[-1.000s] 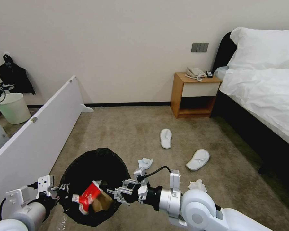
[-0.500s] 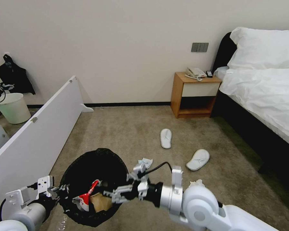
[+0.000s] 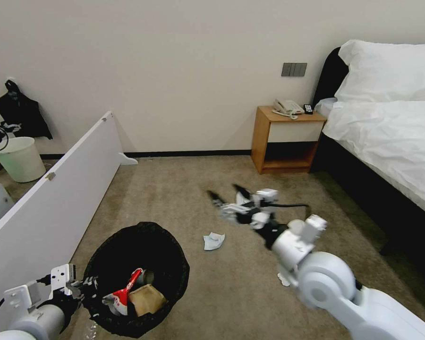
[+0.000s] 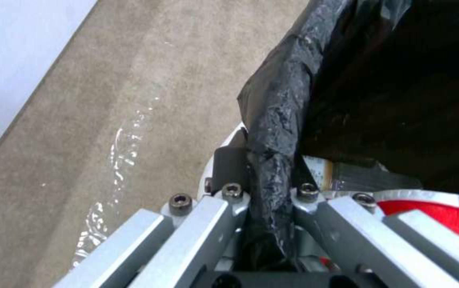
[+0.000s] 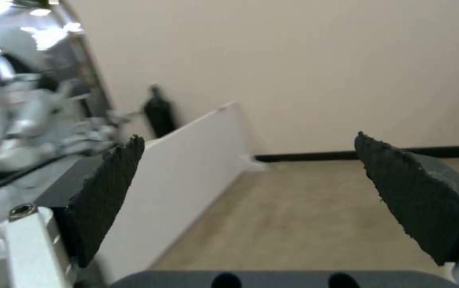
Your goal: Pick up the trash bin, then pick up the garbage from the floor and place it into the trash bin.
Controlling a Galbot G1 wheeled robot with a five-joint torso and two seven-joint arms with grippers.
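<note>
The trash bin (image 3: pixel 172 264), lined with a crinkly black bag, is at the lower left of the head view. My left gripper (image 3: pixel 82 288) is shut on its near rim. In the left wrist view the left gripper (image 4: pixel 267 191) pinches the bagged rim (image 4: pixel 280 120). Garbage lies inside: a red-and-white wrapper (image 3: pixel 123 295) and a brown cardboard scrap (image 3: pixel 146 300). My right gripper (image 3: pixel 227 192) hangs open and empty above the carpet, well beyond the bin; its dark pads (image 5: pixel 107 192) stand wide apart. A crumpled tissue (image 3: pixel 214 241) lies on the carpet between bin and right gripper. Another tissue (image 3: pixel 283 279) peeks from under the right arm.
A long white board (image 3: pixel 56 208) stands on edge along the left, close to the bin. Behind it sits a pale unlined bin (image 3: pixel 19 158). A wooden nightstand (image 3: pixel 288 139) and a bed (image 3: pixel 387 137) fill the right. Open carpet lies in the middle.
My right gripper has left the bin's mouth and swung up and away over the carpet, open. The wrapper and cardboard now rest inside the bin. The left arm sank slightly.
</note>
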